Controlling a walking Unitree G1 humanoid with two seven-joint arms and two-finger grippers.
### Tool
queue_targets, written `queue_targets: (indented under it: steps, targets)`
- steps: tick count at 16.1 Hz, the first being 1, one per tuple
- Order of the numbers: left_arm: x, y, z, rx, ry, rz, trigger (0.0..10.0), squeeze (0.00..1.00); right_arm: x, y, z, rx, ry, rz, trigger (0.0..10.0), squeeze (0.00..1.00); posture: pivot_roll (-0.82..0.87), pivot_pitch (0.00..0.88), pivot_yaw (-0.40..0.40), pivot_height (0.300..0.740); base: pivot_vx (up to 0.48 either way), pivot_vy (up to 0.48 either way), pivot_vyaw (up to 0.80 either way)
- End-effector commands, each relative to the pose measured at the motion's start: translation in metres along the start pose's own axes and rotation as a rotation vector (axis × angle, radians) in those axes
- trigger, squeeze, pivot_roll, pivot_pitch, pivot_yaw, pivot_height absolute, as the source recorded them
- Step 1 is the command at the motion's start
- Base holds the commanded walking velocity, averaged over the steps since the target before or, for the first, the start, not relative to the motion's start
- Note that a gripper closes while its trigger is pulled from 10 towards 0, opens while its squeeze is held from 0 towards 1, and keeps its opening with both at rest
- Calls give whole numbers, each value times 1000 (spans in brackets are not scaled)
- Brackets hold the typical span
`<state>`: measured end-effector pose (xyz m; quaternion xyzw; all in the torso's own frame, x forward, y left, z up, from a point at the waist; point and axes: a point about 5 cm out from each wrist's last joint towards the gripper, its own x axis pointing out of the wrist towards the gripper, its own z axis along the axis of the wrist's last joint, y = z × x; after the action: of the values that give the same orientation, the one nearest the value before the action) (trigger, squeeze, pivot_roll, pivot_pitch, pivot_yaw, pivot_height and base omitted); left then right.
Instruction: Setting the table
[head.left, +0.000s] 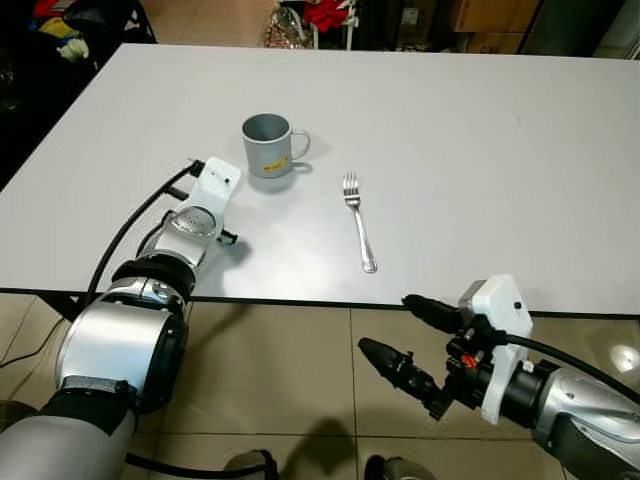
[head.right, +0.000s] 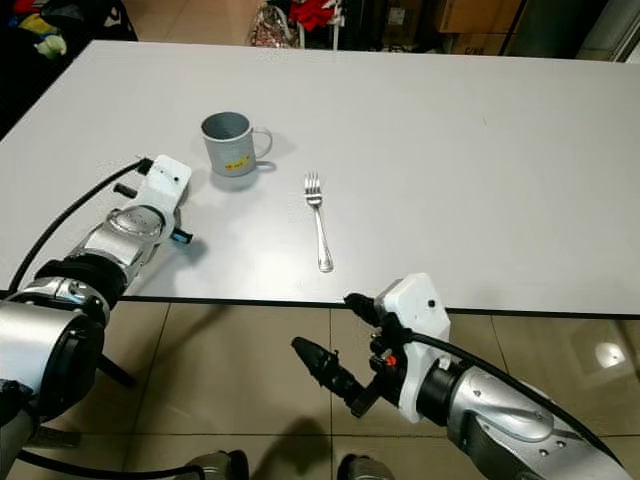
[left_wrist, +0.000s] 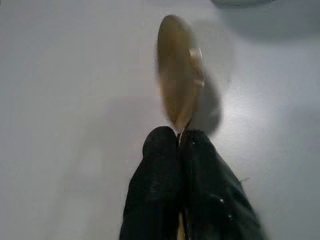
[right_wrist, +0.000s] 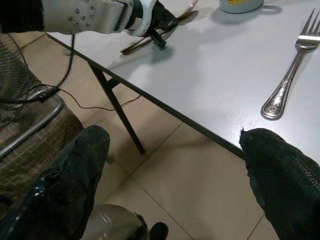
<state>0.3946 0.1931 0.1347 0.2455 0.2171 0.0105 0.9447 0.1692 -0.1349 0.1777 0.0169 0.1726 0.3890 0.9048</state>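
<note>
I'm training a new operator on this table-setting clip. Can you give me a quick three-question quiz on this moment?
1. True or false: the fork lies inside the mug.
2. What does the left gripper hold? A) a knife B) a golden spoon C) nothing
3. Fill in: the right gripper is just off the near table edge with its fingers ____.

Key: 1 false; 2 B; 3 open.

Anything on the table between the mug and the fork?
No. In the left eye view, bare white tabletop lies between the grey mug and the fork; the mug's handle points toward the fork without reaching it.
</note>
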Motion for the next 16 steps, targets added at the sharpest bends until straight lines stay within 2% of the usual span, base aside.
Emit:
queue_targets:
  steps: [1,5,7,8,9,10,11,12,14,15,16]
  targets:
    - [0,-2,-8,-22,40,-11,10000,1000,-4,3,2,-9,-3,6,10000,0,-100,151,25,740,0,0,0]
    - [0,2,-5,-34,28,4,10000,1000,-3,2,1,-11,2,-1,10000,0,-95,144,26,740,0,0,0]
    - [0,7,1,-62,3,17,10000,1000,-3,1,0,-10,3,-7,10000,0,-85,118,31,740,0,0,0]
    - [0,10,11,-90,-37,18,10000,1000,-4,-1,0,-16,-1,-15,10000,0,-80,93,38,740,0,0,0]
    - [-1,14,21,-117,-80,16,10000,922,-3,-4,-1,-21,-6,-29,10000,0,-73,64,42,740,0,0,0]
    - [-3,22,39,-177,-161,9,10000,0,-2,-11,1,-30,-21,-66,10000,0,-67,24,53,740,0,0,0]
    - [-6,30,51,-241,-223,8,10000,0,0,-18,2,-42,-32,-128,10000,0,-66,0,63,740,0,0,0]
    - [-9,40,64,-311,-297,1,10000,0,6,-40,3,-77,-45,-334,10000,0,-71,0,75,740,0,0,0]
    - [-12,43,67,-296,-366,-26,10000,0,17,-52,3,-83,-75,-463,10000,0,-67,0,86,740,0,0,0]
    - [-13,42,65,-286,-384,-45,10000,0,20,-54,4,-88,-88,-487,10000,0,-65,0,89,740,0,0,0]
    - [-16,34,52,-261,-411,-98,10000,0,26,-57,2,-73,-119,-529,10000,0,-56,0,92,740,0,0,0]
